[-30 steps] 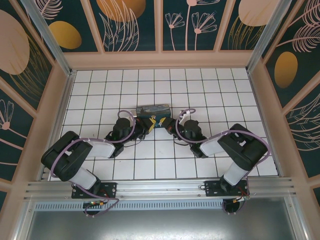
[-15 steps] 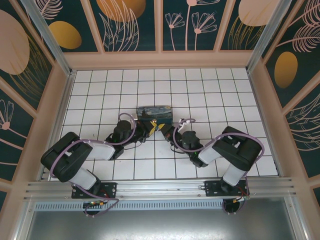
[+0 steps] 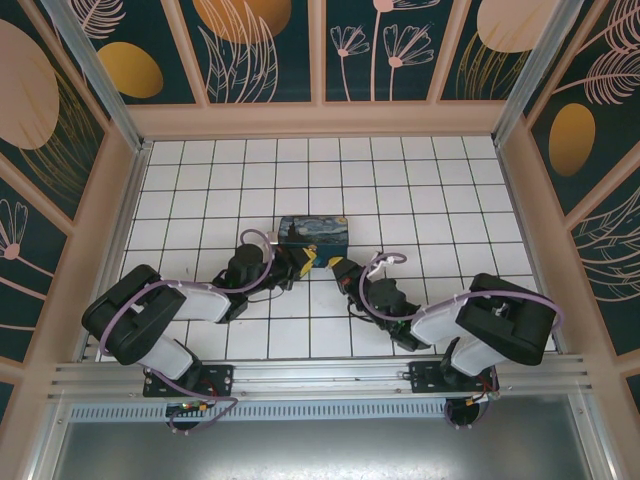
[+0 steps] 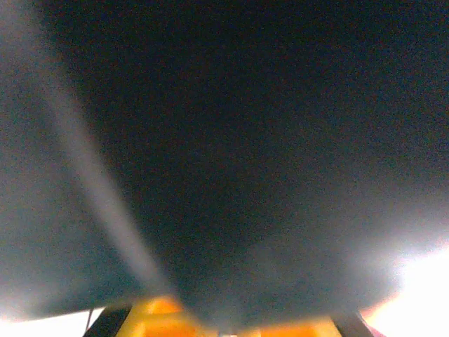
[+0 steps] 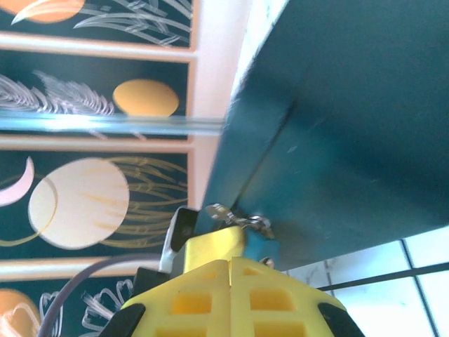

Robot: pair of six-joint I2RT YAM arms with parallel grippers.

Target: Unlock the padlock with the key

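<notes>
Right claw [image 5: 228, 253]: clenched; whether on the key, I could not tell.
Padlock [image 5: 258, 244]: lay just ahead of my fingertips.

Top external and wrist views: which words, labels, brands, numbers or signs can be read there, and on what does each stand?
No text can be read anywhere.
Printed box: a painted picture, no lettering.
Wall panels: plant and disc patterns, no letters.
Small metal piece against the box: too small to show markings.
Left wrist view: too blurred.
</notes>
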